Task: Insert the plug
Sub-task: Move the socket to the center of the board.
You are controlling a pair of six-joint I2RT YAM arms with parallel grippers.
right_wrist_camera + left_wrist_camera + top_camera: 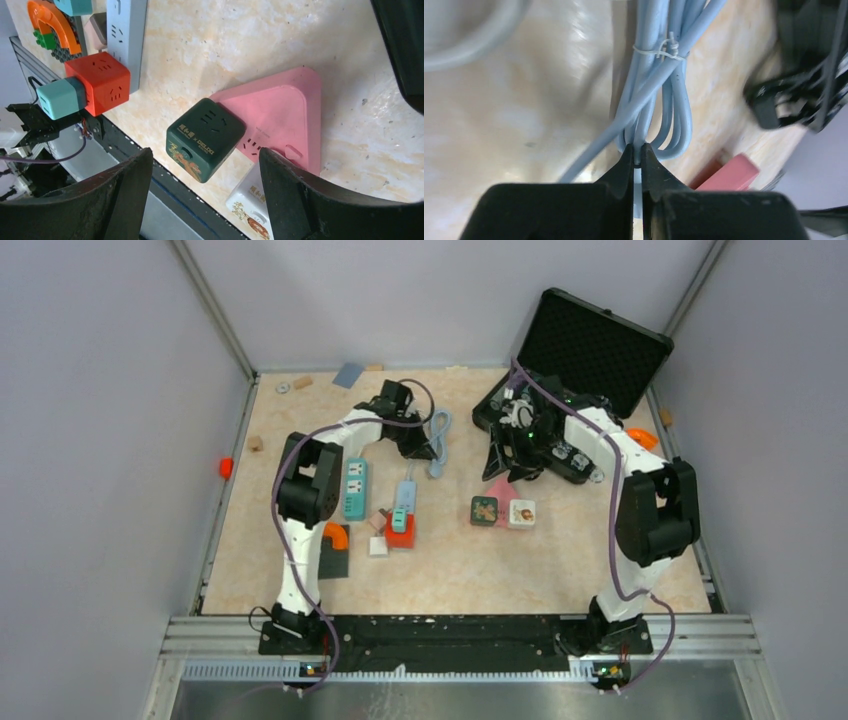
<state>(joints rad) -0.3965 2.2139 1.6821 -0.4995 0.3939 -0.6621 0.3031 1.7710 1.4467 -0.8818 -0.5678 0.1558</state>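
two grippers differ: the left gripper (637, 152) is pinched nearly closed on the pale blue cord (659, 75), which lies looped on the bench (524, 125) well left of the green socket cube (202, 130); its plug is right by the fingers. the right gripper (205, 156) hangs wide open and empty over that cube, which touches a pink triangular socket (280, 105).

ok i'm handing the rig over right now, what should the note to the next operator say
Left hand: shut on a strand of the light blue bundled cable, low over the table.
Right hand: open, empty, hovering over the dark green cube socket beside the pink triangular socket.
Long grey-blue power strip lies mid-table, with the red cube socket at its near end.
Done: cable gripped.
Left: the plug is right by the left fingers. Carry it to a socket, push it in.
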